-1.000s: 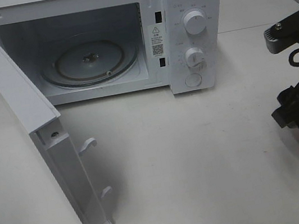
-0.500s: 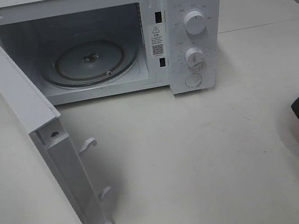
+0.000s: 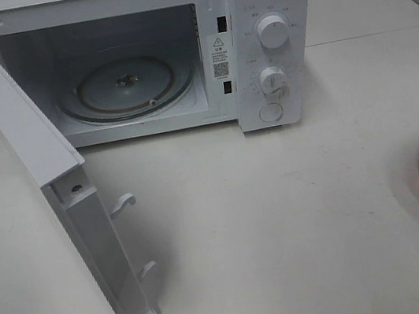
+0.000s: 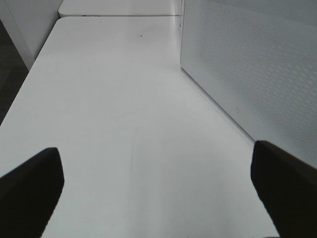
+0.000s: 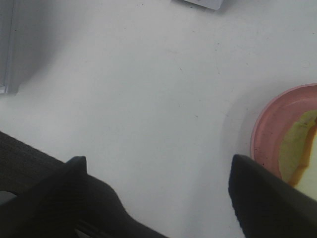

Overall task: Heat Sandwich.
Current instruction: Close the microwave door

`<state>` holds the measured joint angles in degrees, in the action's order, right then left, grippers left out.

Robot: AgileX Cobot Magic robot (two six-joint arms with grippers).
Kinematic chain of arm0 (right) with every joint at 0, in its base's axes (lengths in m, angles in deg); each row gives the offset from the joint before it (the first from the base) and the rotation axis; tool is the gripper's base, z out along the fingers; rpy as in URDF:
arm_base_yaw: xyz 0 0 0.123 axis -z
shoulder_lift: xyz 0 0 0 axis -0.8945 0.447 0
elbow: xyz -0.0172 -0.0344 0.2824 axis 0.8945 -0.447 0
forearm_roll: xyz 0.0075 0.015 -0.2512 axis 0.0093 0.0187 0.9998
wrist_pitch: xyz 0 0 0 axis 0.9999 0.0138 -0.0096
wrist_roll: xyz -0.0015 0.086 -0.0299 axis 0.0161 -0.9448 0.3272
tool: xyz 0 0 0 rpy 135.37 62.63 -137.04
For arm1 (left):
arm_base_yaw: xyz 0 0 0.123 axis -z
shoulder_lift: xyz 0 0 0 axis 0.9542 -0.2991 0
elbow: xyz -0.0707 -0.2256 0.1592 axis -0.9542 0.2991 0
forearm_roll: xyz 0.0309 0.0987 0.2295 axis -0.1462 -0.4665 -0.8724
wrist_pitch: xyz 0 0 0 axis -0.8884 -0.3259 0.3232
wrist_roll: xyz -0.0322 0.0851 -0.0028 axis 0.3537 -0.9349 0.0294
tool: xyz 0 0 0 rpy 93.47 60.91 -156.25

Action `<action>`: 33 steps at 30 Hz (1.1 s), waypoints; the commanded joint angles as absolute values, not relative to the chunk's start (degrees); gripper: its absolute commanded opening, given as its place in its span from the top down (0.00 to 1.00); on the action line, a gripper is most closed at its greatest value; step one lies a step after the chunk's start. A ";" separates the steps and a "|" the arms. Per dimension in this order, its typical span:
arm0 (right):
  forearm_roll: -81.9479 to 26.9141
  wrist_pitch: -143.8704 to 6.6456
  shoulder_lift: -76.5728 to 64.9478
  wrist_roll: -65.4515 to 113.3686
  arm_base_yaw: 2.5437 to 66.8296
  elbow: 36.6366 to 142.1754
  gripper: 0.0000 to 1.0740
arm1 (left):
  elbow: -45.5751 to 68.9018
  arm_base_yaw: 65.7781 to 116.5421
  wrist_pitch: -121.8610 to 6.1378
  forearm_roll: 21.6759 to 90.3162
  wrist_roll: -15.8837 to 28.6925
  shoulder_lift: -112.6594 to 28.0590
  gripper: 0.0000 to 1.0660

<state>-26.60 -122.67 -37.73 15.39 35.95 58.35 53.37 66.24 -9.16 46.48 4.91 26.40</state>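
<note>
Sandwich [image 5: 299, 148] cut off on pink plate [image 5: 265, 134]; both grippers' jaws spread, empty.

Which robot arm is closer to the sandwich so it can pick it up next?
Probably the right. Its open end effector looks at the round pink plate holding the white-bread sandwich. The left end effector sees only bare white table beside the white microwave.

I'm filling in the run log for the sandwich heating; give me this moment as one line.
microwave door: open | turntable: bare | sandwich: on pink plate | left gripper: open, empty | right gripper: open, empty
</note>
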 commanded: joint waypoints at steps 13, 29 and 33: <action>-26.60 -128.06 -53.48 16.31 38.07 55.20 0.29 | 53.55 66.06 -9.62 46.77 5.09 27.60 0.09; -26.83 -128.17 -68.04 16.31 54.05 52.22 0.29 | 53.55 66.06 -9.62 46.77 5.09 27.60 0.09; -26.83 -130.41 -71.36 16.31 57.43 51.48 0.29 | 53.55 66.06 -9.62 46.77 5.09 27.60 0.09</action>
<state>-26.66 -129.32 -69.75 15.45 55.94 51.93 53.37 66.24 -9.16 46.48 4.91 26.40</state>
